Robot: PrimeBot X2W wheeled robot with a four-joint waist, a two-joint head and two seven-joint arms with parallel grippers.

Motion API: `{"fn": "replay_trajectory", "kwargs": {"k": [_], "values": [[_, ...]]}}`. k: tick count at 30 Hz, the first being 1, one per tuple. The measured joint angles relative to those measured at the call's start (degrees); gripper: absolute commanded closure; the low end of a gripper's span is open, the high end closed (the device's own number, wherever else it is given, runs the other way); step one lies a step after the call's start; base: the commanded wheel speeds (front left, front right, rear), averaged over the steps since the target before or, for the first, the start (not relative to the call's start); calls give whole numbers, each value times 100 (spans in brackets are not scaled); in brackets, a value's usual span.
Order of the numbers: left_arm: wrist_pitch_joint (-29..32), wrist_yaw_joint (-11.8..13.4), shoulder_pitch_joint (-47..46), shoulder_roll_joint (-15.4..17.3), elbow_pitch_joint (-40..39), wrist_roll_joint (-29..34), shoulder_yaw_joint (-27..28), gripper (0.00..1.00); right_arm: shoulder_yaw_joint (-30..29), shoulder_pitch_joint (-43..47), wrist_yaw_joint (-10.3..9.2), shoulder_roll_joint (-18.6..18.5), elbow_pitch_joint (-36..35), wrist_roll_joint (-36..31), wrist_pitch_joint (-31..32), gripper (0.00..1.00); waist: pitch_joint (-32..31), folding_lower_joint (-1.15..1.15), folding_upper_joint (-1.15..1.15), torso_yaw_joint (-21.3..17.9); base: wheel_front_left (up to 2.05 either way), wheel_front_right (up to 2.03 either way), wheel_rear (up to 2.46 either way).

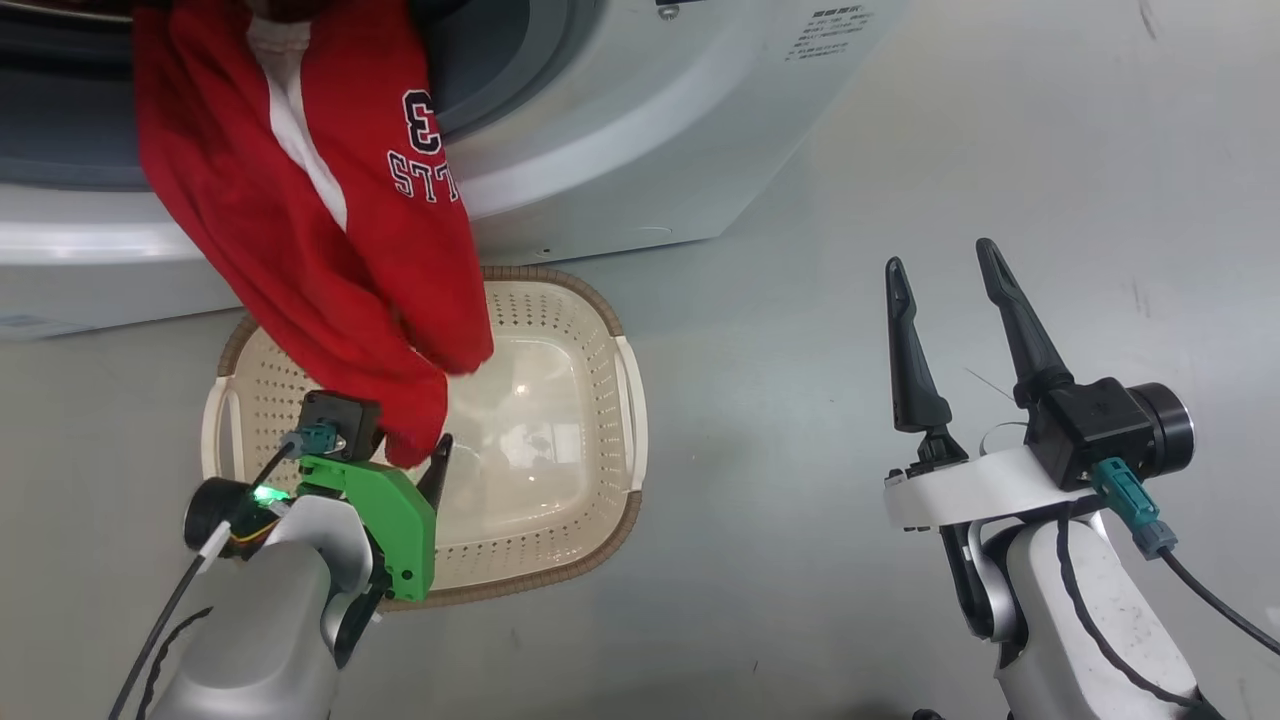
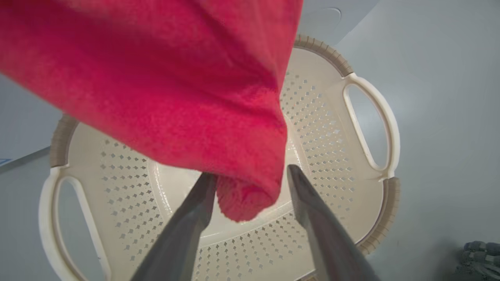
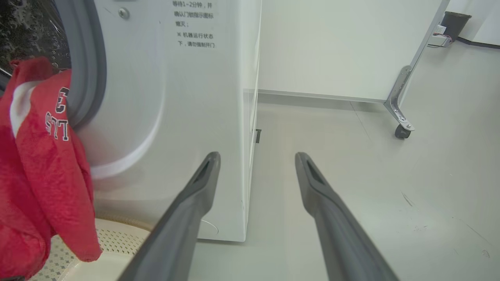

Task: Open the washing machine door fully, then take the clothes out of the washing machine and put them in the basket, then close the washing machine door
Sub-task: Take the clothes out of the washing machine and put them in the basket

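Here's the red jersey, draped out of the washer mouth and hanging down the white front. Its top is up at the opening, and the "3" and the dark lettering face us upside down in the head view. The lower end dangles right over the basket, which sits on the floor tight against the washer's base.

The left gripper is down over the basket, jaws spread apart. The rolled tip of the jersey hangs in the gap between the two fingers and nothing is pinching it. The cloth brushes the left-hand finger in the wrist view, and there's a sliver of daylight on the other side. Whether that tip reaches the basket bottom, I can't tell.

Off to the right, the right gripper hovers above bare floor, wide open and holding nothing. Its fingers point past the washer's corner, well apart from jersey and basket. Its wrist view catches the grey gasket and a slice of steel drum behind the cloth.
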Motion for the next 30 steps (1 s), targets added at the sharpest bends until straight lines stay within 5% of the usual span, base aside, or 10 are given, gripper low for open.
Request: {"fn": "replay_trajectory", "kwargs": {"k": [14, 30], "values": [[-174, -53, -288, -124, 728, -135, -21, 0, -121, -85, -10, 16, 46, 12, 0, 0, -22, 0, 0, 69, 0, 0, 0], [-1433, -99, -271, -249, 657, -134, 18, 0, -270, 81, -11, 9, 312, 10, 0, 0, -626, 0, 0, 429, 0, 0, 0]]}}
